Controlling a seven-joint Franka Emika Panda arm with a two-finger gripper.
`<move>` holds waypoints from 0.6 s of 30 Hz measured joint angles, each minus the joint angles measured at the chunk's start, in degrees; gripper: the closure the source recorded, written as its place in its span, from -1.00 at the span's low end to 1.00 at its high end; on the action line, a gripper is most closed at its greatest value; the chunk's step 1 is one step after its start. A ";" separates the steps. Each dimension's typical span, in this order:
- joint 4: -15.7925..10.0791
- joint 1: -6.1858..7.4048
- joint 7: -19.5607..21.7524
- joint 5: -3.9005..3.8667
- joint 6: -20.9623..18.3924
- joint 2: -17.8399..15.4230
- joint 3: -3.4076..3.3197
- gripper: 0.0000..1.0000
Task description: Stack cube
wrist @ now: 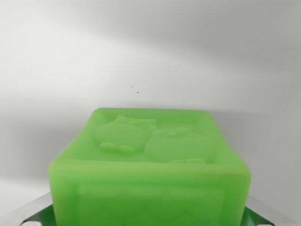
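Note:
A translucent green cube (pixel 148 160) fills the lower middle of the wrist view, very close to the camera. Its top face carries raised cartoon figures, and its front face runs off the bottom edge. My gripper (pixel 148 220) is shut on the cube. Only slivers of its fingers (pixel 33 214) show, at the cube's lower left and lower right corners, tinted green by the cube. No second cube is in view.
A plain white surface (pixel 141 56) spreads behind and around the cube. It carries two tiny dark specks (pixel 135 89) and a soft shadow band toward the top of the view.

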 joint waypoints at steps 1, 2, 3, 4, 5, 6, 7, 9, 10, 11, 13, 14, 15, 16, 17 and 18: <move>-0.02 0.00 0.00 0.00 -0.02 -0.07 0.00 1.00; -0.03 0.00 0.00 0.00 -0.05 -0.11 0.00 1.00; -0.07 0.00 0.00 0.00 -0.10 -0.24 0.00 1.00; -0.12 0.00 0.00 0.00 -0.15 -0.37 0.00 1.00; -0.16 0.00 0.00 0.00 -0.21 -0.52 0.00 1.00; -0.21 0.00 0.00 0.00 -0.31 -0.68 0.00 1.00; -0.26 0.00 0.00 0.00 -0.41 -0.84 0.00 1.00; -0.31 0.00 0.00 0.00 -0.59 -1.07 0.00 1.00; -0.35 0.00 0.00 0.00 -0.71 -1.23 0.00 1.00; -0.40 0.00 0.00 0.00 -0.83 -1.41 0.00 1.00; -0.54 0.00 0.00 0.00 -1.09 -1.86 0.00 1.00; -0.62 0.00 0.00 0.00 -1.23 -2.10 0.00 1.00; -0.71 0.00 0.00 0.00 -1.37 -2.36 0.00 1.00; -0.76 0.00 0.00 0.00 -1.45 -2.48 0.00 1.00; -0.84 0.00 0.00 0.00 -1.63 -2.73 0.00 1.00; -0.92 0.00 0.00 0.00 -1.83 -3.00 0.00 1.00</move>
